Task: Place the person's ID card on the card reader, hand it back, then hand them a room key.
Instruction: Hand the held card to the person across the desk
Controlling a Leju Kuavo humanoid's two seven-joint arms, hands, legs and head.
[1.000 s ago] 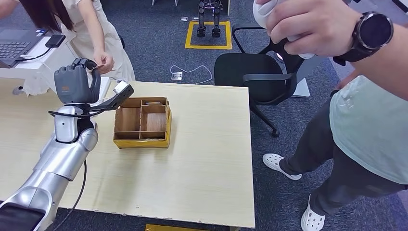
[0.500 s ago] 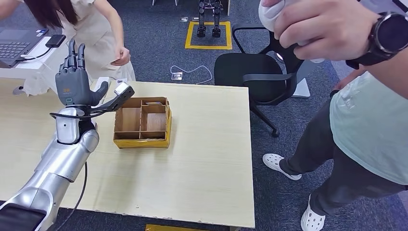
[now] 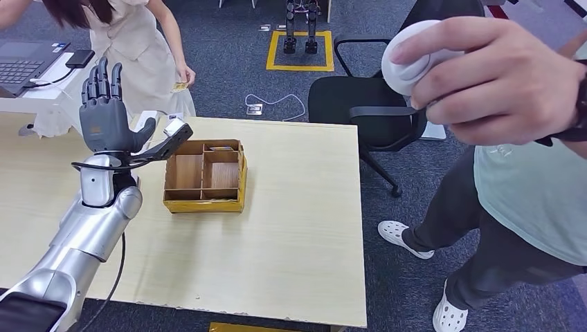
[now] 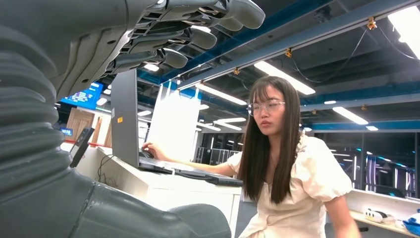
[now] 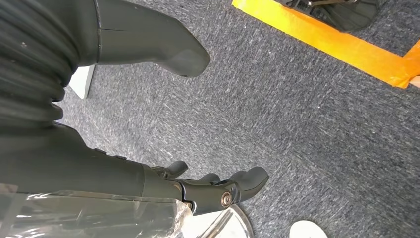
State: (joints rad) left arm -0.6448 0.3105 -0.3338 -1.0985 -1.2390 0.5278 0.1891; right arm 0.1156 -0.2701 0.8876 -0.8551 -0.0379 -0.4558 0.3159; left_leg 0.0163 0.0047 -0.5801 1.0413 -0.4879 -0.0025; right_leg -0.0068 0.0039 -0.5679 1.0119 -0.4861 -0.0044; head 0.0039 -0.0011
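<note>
Now left hand [image 3: 105, 123] raised — fingers [image 3: 100, 77] spread, empty.

The small yellowish item [image 3: 181, 86] in the person's hand [image 3: 185, 75] is too small to identify.

One table [image 3: 291, 228]; one compartmented box [image 3: 205, 177]; one black chair [image 3: 360, 104]; one laptop [image 3: 21, 66]; two persons.

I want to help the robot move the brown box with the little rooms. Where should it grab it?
Probably by pinching the box on its left wall, coming down from above with the left hand, which hovers open beside that side. The top is open and the walls are thin and upright, so the thumb can go outside and the fingers inside.
</note>
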